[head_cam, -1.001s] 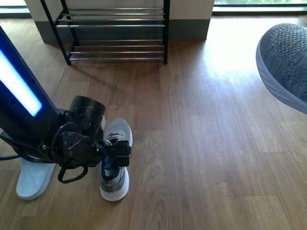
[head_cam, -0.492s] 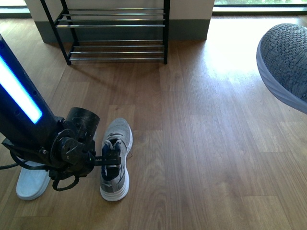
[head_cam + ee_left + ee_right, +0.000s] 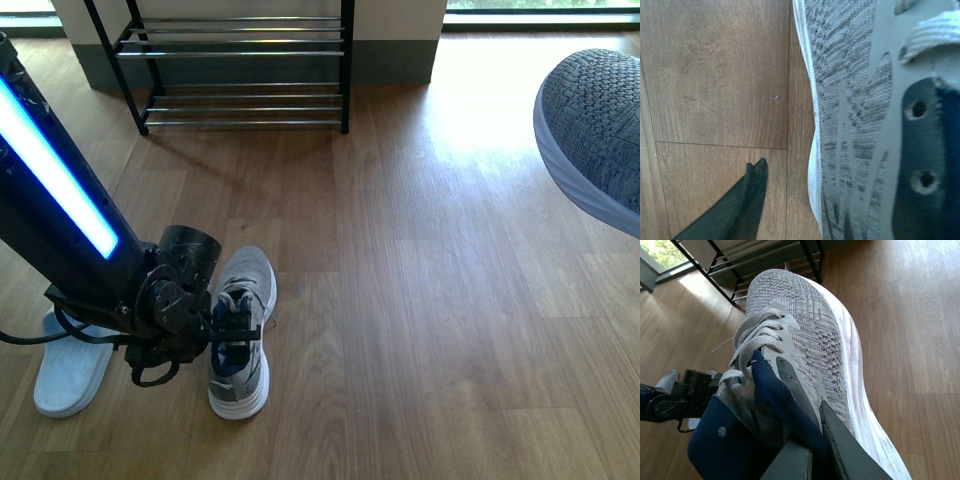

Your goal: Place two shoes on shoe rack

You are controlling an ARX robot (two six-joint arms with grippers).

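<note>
A grey knit sneaker point(image 3: 240, 330) stands on the wood floor, toe toward the shoe rack point(image 3: 240, 65) at the back. My left gripper point(image 3: 232, 328) is open and low over this sneaker's collar; in the left wrist view one dark finger point(image 3: 742, 202) sits beside the sneaker's side point(image 3: 850, 115), the other finger out of view. My right gripper point(image 3: 812, 450) is shut on the navy collar of the other grey knit sneaker point(image 3: 805, 340), held in the air; its toe shows at the right edge of the front view point(image 3: 595, 130). A pale blue slide point(image 3: 70, 370) lies left of my left arm.
The rack's chrome tiers hold no shoes and stand against a grey skirting and white wall. Open wood floor point(image 3: 430, 300) lies between the rack and the shoes. The left arm with its blue light strip point(image 3: 55, 180) covers part of the slide.
My left gripper has swung down and slightly right, settling lower over the floor sneaker's collar. The arm's light strip has shifted right. The held sneaker at right has not moved.
</note>
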